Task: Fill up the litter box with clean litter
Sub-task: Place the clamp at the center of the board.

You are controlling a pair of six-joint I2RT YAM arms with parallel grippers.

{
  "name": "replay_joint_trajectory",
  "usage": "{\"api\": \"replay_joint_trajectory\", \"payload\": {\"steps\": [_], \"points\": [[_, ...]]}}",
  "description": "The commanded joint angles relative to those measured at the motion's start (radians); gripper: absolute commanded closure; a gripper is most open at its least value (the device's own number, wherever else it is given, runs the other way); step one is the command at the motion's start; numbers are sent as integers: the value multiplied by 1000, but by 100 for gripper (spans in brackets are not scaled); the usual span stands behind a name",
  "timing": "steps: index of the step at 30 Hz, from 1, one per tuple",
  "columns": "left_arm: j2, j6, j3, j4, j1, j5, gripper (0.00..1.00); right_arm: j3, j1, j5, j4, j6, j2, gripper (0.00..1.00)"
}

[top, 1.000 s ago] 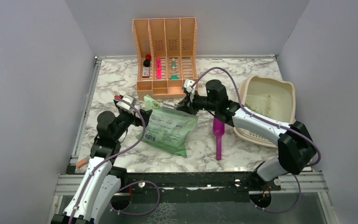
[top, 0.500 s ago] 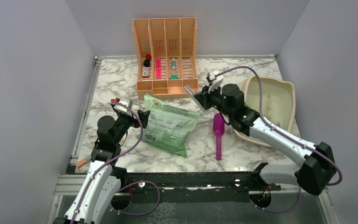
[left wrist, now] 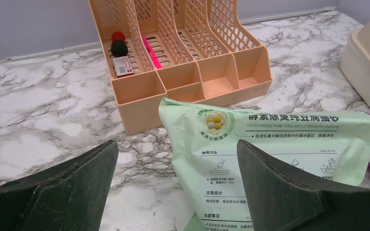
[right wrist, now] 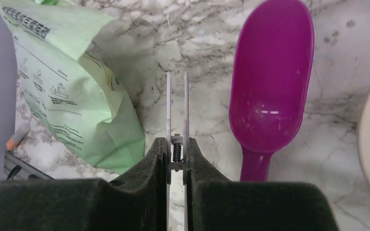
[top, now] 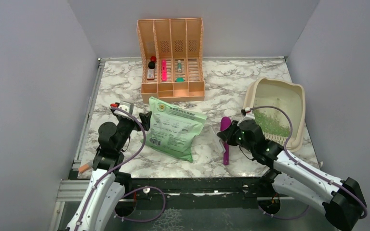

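My right gripper (right wrist: 176,144) is clamped on thin spring-loaded metal blades (right wrist: 168,106) beside the magenta plastic scoop (right wrist: 272,86); my left gripper (left wrist: 176,147) gapes empty. The beige plastic litter box (top: 299,113), far right, holds a layer of green granular litter (top: 270,122).

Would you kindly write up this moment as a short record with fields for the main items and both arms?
litter box: beige shallow plastic litter box, far right, green litter granules inside
bag: pale green printed plastic bag, upright at centre
scoop: purple plastic scoop, empty, between bag and box
left fingers: open, at bag's left edge
right fingers: shut on thin two-bladed metal tool, beside scoop
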Motion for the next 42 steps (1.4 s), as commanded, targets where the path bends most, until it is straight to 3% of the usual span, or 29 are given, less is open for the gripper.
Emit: {"api": "replay_joint_trajectory", "payload": {"steps": [1,9,13,24,29,34,37,38,40,42], "points": [[-4,4,10,6,2,-37,7,-24,2,-64,-22,166,12,98],[1,5,10,3,2,-42,7,-13,3,-303,95,94,239,94],[5,5,10,5,2,-44,7,-3,4,-359,104,102,323,85],[15,-1,15,4,1,-10,7,41,4,-426,0,70,335,65],[15,-12,17,1,2,11,2,83,4,-440,-69,27,281,53],[7,-8,21,-6,1,10,2,241,4,-225,-277,-84,214,42],[-7,-8,18,-5,1,5,2,382,2,91,-429,-149,211,8],[-9,-8,16,-3,1,4,1,429,0,196,-467,-177,217,1],[-14,-6,16,-4,1,-1,1,510,-22,365,-503,-246,241,0],[-16,-3,16,-7,1,-7,1,592,-102,402,-503,-329,268,0]]}}
